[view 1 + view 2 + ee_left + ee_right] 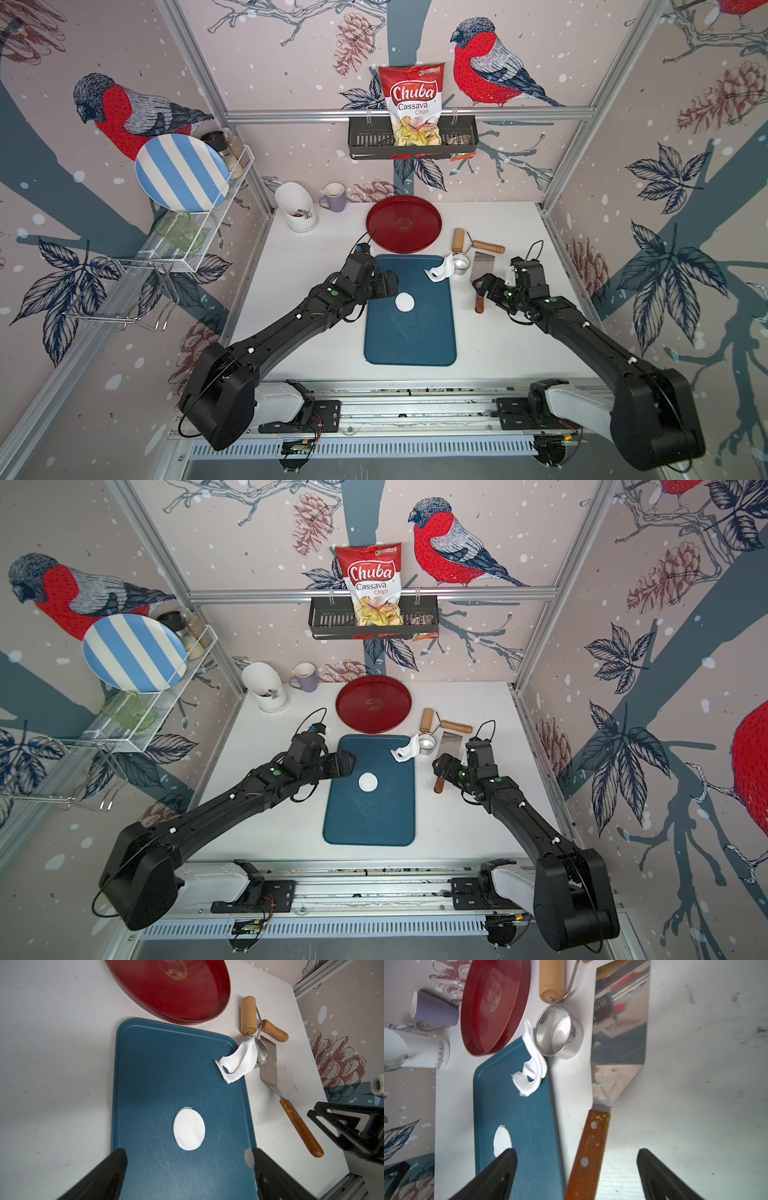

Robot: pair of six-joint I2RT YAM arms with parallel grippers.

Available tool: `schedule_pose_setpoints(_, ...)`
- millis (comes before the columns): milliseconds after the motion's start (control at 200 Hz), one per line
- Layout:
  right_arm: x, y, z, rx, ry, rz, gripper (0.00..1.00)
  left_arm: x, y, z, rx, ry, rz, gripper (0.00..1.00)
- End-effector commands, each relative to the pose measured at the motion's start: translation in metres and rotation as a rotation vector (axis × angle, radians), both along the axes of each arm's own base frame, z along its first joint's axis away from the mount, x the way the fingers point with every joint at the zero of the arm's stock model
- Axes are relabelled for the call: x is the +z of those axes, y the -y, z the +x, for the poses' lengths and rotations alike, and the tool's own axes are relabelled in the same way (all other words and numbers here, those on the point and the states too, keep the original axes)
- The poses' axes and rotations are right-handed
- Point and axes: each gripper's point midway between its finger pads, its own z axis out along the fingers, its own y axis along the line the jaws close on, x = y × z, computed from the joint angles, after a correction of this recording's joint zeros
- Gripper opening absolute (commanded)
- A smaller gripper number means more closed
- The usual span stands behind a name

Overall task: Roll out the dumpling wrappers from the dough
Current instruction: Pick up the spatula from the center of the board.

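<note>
While the blue board (411, 340) lies lengthwise front to back at the bench's middle, the left gripper (188, 1154) hangs spread and empty over its left edge. The right gripper (577, 1152), also spread, straddles the handle of the spatula (598, 1118) without pinching it. The dough (440, 269), a ragged curled white strip, slants across the board's far right corner against the steel ring (560, 1030). The dumpling wrapper (404, 302), thin, flat and round, lies just left of the board's middle.

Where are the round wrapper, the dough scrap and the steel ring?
round wrapper (189, 1129), left wrist view, middle of the disc.
dough scrap (246, 1055), left wrist view, broad folded part.
steel ring (576, 1043), right wrist view, outer wall.
</note>
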Motion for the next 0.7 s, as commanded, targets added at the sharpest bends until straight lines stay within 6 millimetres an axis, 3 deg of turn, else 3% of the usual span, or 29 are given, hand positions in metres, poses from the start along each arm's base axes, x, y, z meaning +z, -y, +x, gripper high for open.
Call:
schedule_pose_setpoints(0, -0.01, 0.001, -0.012, 0.024, -0.083, -0.114, 0.92, 0.007, 0.007, 0.005, -0.019, 0.04, -0.024, 0.95)
schedule_pose_setpoints(235, -0.029, 0.01, -0.022, 0.009, -0.198, -0.271, 0.86, 0.007, 0.012, 0.004, -0.054, 0.049, -0.027, 0.95)
schedule_pose_setpoints(425, -0.033, 0.011, -0.024, 0.018, -0.245, -0.359, 0.79, -0.004, 0.008, -0.002, -0.068, 0.044, -0.009, 0.95)
schedule_pose_setpoints(695, -0.039, 0.028, -0.025, 0.009, -0.304, -0.474, 0.68, -0.009, 0.006, -0.008, -0.074, 0.047, -0.02, 0.95)
